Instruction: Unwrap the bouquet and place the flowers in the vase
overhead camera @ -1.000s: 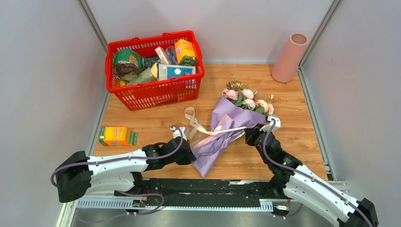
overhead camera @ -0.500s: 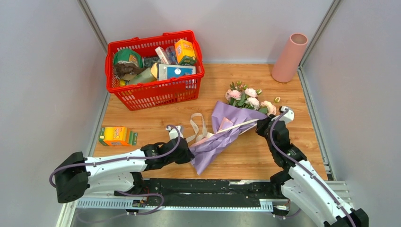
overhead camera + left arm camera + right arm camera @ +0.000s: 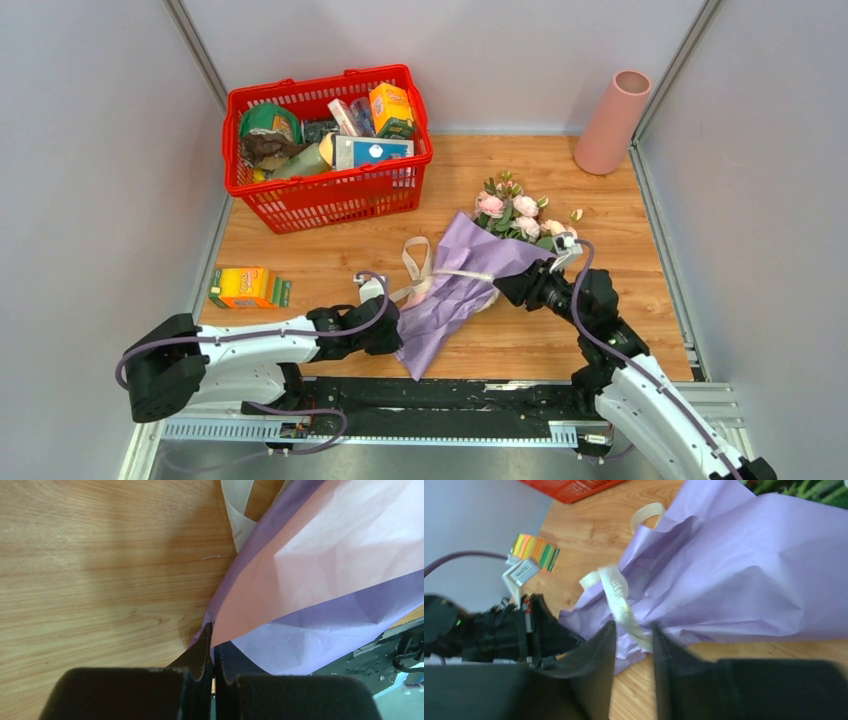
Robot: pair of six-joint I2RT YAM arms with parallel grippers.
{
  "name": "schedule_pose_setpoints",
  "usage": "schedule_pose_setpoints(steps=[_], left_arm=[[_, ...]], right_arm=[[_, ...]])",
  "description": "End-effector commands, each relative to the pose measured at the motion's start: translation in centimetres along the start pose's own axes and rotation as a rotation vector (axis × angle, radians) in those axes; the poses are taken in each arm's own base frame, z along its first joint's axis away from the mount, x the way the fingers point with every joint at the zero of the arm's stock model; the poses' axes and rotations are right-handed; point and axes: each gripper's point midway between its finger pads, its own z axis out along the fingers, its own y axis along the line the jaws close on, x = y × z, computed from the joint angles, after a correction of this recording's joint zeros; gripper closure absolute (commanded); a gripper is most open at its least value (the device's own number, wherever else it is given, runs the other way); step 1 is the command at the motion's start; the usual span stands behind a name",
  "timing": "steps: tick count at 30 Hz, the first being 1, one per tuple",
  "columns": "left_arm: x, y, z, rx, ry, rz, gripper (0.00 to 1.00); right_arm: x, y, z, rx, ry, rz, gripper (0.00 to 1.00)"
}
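Note:
The bouquet lies on the wooden table, its lilac paper loose and pink inside. Its pink flowers point to the back right. My left gripper is shut on the paper's lower edge, and the left wrist view shows the sheet pinched at the fingertips. My right gripper sits at the paper's right side with its jaws apart. The cream ribbon trails loose in front of that gap, not gripped. The salmon-pink vase stands upright in the back right corner.
A red basket full of groceries stands at the back left. A yellow box lies near the left edge, also visible as a striped box in the right wrist view. Grey walls close in the left, back and right sides.
My right gripper had pulled the ribbon out to the right; it has since swung back left to the paper and opened, and the ribbon has gone slack. The left grip is unchanged.

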Motion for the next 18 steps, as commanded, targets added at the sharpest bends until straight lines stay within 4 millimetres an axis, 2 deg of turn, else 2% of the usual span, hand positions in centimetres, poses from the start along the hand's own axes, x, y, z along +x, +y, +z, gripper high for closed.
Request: schedule_pose_setpoints(steps=[1,3,5,9,12,15,18], left_arm=[[0.0,-1.9,0.3,0.064,0.016,0.033,1.00],[0.1,-2.1,0.5,0.071,0.014,0.040,1.00],[0.2,-2.4,0.4,0.081,0.012,0.045,1.00],[0.4,-2.4,0.6,0.089,0.011,0.050,1.00],[0.6,-2.3,0.8,0.094,0.013,0.045,1.00],[0.7,-2.3,0.8,0.095,0.012,0.045,1.00],[0.6,-2.5,0.7,0.101,0.008,0.043,1.00]], right_arm=[[-2.8,4.8,-2.2,-0.139,-0.028,-0.032,0.55],[-3.7,5.8,-2.4,-0.163,-0.036,-0.054,0.50],[-4.3,5.9,-1.8,-0.150,-0.027,-0.086,0.48],[-3.8,5.2,0.5,-0.132,0.072,-0.119,0.47],[-3.4,6.1,2.1,-0.176,0.154,-0.158,0.47],[-2.4,7.8,3.7,-0.197,0.222,-0.214,0.48],[0.4,9.0,4.9,-0.229,0.324,-0.264,0.42]])
